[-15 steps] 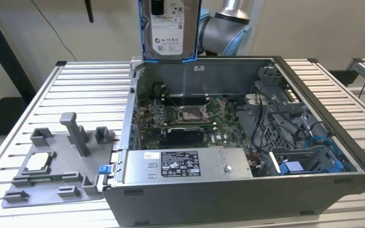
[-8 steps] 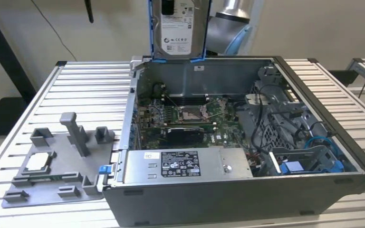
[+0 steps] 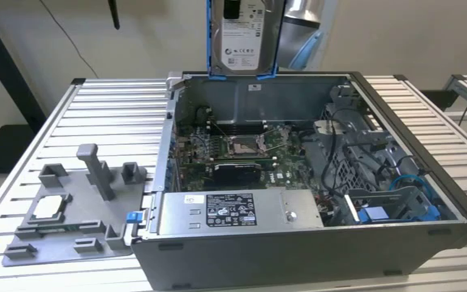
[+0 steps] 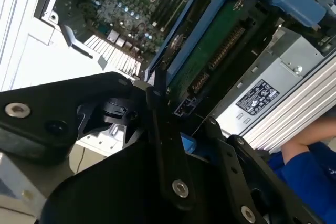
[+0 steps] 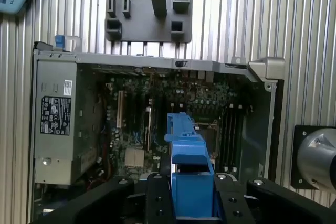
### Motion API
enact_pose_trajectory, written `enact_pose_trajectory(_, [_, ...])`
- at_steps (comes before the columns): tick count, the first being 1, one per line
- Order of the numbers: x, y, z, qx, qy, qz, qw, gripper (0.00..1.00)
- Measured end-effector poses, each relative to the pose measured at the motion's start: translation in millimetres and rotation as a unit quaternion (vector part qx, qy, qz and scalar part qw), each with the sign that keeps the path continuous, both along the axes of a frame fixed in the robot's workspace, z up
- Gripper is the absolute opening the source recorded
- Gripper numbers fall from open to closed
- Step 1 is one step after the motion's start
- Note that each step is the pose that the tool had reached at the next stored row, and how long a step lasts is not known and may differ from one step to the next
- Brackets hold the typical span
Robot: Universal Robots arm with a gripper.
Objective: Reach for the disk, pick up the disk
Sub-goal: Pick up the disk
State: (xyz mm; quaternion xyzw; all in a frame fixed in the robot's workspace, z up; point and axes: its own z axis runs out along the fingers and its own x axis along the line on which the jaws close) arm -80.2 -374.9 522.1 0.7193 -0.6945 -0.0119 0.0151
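The disk (image 3: pixel 242 36) hangs upright in the air above the rear wall of the open computer case (image 3: pixel 428 201), at the top of the exterior view, its white label facing the camera and its blue carrier frame (image 3: pixel 211 42) running down both long edges. It is clear of the case and touches nothing below it. The silver arm (image 3: pixel 303 24) shows just behind it, toward the exterior view's right.

In the second wrist view the end effector (image 4: pixel 184 124) has its black fingers (image 4: pixel 168 150) closed against the disk (image 4: pixel 210 56), whose green circuit-board underside and blue frame point away from the camera toward the case below. In the first wrist view the same blue frame (image 5: pixel 186 177) stands edge-on between the black finger links (image 5: pixel 157 203), so the grip looks firm, though the actual contact pads are hidden behind the links.

Below, the case lies on its side on the slatted metal counter (image 3: pixel 104 115) with the motherboard (image 3: pixel 233 152) and its CPU socket (image 3: pixel 243 145) exposed. The grey power supply (image 3: pixel 233 210) with a black-and-white label sits along the near edge, and an empty blue drive bay (image 3: pixel 396 210) is at the exterior view's right. A grey plastic fixture tray (image 3: pixel 63 225) lies on the counter beside the case at the exterior view's left, holding a small square silver chip (image 3: pixel 51 207). A blue sleeve (image 4: pixel 310 166) shows at the edge of the second wrist view.
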Motion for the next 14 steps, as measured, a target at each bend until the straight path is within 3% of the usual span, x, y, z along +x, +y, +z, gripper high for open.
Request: enact_pose_trajectory(14, [3.7,0.0,0.0,0.0,0.0001,0.0,1.0,0.0])
